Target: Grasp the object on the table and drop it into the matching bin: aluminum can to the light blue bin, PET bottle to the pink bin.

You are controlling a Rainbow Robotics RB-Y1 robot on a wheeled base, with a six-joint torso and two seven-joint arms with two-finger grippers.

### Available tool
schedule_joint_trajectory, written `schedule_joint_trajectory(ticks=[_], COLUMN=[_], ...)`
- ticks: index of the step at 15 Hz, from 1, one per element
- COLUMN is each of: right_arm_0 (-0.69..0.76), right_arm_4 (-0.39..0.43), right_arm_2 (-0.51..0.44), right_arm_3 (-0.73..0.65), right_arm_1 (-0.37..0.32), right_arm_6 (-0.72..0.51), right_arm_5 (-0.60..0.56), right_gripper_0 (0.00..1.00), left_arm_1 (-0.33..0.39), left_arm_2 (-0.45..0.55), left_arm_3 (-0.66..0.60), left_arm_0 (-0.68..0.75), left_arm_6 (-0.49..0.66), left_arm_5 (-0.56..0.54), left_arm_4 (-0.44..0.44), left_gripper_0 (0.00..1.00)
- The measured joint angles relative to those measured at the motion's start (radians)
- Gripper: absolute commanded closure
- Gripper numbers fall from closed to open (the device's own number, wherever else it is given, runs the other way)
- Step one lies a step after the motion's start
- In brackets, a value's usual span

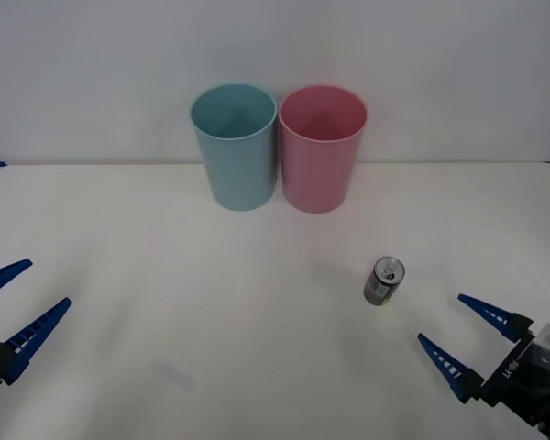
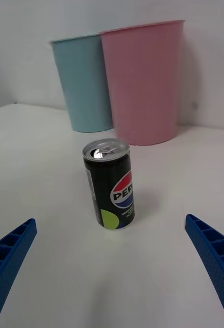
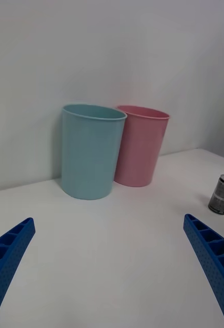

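Standing upright on the white table [image 1: 165,302] is a small black can [image 1: 383,280], seen in the right wrist view [image 2: 109,189] to carry a silver pull-tab top, a red, white and blue round logo with white lettering, and a yellow-green patch low on its side. It is far shorter than the two bins. The can is placed toward the right half of the table, nearer the front edge than the back edge, and well apart from the bins.

The right gripper [image 1: 467,337] is held low near the front right corner of the table, its two blue ribbed fingers spread wide and nothing gripped. The can is found just ahead of the fingertips, outside the gap between the jaws and untouched by them; in the right wrist view it is seen roughly centred between the two fingers, a little toward one side.

The left gripper [image 1: 18,302] is held by the front left corner of the table, its fingers likewise spread and nothing held, well apart from the can.

The light blue bin [image 1: 234,147] and the pink bin [image 1: 322,148] are set upright side by side near the middle of the back edge, almost touching, the pink one on the right.
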Motion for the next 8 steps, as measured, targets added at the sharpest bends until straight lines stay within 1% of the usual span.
schedule_joint_trajectory(ticks=[6,8], right_arm_0=[-0.041,-0.058], right_arm_4=[0.002,0.007], right_arm_2=[0.091,0.106], right_arm_3=[0.000,0.001], right_arm_1=[0.007,0.017], right_arm_6=[0.028,0.036], right_arm_5=[0.119,0.149], right_gripper_0=[0.00,0.00], left_arm_1=[0.000,0.000], left_arm_2=[0.000,0.000], left_arm_3=[0.000,0.000], left_arm_0=[0.000,0.000], left_arm_6=[0.000,0.000], left_arm_5=[0.000,0.000], left_arm_4=[0.000,0.000], left_gripper_0=[0.00,0.00])
